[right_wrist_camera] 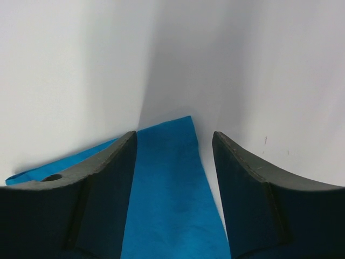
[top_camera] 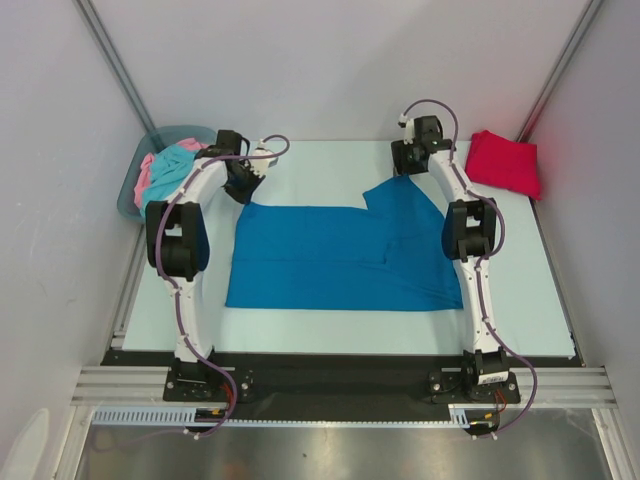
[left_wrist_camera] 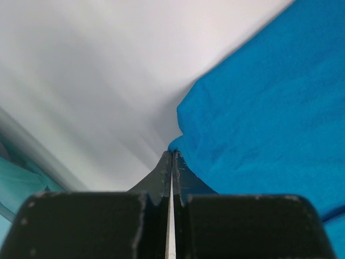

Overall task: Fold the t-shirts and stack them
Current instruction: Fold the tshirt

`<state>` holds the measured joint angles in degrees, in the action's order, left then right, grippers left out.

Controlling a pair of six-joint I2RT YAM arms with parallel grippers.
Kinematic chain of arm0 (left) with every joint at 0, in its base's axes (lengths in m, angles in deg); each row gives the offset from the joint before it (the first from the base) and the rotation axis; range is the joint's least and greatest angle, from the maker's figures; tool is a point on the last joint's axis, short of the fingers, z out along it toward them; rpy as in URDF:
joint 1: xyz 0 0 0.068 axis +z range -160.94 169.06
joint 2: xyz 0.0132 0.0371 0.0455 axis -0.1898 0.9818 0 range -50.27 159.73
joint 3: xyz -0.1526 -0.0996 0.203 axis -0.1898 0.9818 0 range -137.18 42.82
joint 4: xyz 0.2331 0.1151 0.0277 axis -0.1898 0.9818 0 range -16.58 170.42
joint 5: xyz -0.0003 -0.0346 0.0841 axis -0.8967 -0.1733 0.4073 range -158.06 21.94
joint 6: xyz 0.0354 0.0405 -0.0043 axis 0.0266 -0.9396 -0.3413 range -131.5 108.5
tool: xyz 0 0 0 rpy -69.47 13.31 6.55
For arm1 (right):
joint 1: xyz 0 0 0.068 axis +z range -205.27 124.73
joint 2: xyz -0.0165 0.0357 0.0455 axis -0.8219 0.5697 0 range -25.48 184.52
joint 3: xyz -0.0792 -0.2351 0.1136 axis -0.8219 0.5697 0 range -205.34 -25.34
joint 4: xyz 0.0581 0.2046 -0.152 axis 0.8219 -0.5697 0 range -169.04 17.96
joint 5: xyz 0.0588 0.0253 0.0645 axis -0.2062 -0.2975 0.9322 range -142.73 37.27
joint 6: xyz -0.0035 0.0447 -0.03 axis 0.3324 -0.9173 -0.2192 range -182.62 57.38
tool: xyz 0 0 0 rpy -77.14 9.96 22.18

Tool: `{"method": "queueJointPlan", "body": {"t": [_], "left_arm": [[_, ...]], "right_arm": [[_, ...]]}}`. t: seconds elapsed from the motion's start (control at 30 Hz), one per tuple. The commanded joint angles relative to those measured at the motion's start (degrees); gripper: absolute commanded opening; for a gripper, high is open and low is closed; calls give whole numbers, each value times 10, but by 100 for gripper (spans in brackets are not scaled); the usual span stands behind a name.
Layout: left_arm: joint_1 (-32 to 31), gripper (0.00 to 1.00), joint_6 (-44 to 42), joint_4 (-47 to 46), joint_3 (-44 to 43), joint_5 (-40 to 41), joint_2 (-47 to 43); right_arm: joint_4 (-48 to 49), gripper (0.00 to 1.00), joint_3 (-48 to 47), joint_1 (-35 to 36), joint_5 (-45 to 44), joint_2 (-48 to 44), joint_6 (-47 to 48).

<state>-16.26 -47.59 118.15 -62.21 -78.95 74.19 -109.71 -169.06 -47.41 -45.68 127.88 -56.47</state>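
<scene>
Mid-bench (top_camera: 540,300): blue shirt (top_camera: 340,255) lies flat. L hand (left_wrist_camera: 171,154) clenched at its far-L corner; can't tell if cloth is pinched. R hand (right_wrist_camera: 173,138) released, fingers astride the far-R tip. Far R: red shirt (top_camera: 505,162). Far L: turquoise shirt (top_camera: 170,168) + pink shirt (top_camera: 145,178) in bin (top_camera: 127,200).

The deep blue t-shirt (top_camera: 340,255) lies spread flat across the middle of the worktop (top_camera: 520,290), with one part reaching out toward the far right. The bright red t-shirt (top_camera: 505,162) sits folded at the far right corner. The turquoise t-shirt (top_camera: 170,170) and pink t-shirt (top_camera: 145,172) lie crumpled together in the bin (top_camera: 128,195) at the far left.
</scene>
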Motion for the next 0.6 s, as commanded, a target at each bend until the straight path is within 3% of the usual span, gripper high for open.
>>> {"method": "queueJointPlan", "body": {"t": [0.0, 0.17, 0.37, 0.47, 0.5, 0.57], "left_arm": [[-9, 0, -4, 2, -21, -10, -16], [-10, 0, -4, 2, -19, -8, -16], [-13, 0, -4, 2, -19, -8, -17], [-14, 0, -4, 2, -17, -9, -18], [-14, 0, -4, 2, -16, -9, -18], [-14, 0, -4, 2, -13, -8, -19]], "right_arm": [[6, 62, -24, -5, 8, 7, 5], [7, 57, -25, -7, 11, 11, 6], [4, 40, -26, -5, 19, 14, 9], [4, 26, -29, -4, 18, 13, 10], [5, 11, -30, -3, 18, 12, 11], [6, 0, -31, -2, 10, 11, 11]]}}
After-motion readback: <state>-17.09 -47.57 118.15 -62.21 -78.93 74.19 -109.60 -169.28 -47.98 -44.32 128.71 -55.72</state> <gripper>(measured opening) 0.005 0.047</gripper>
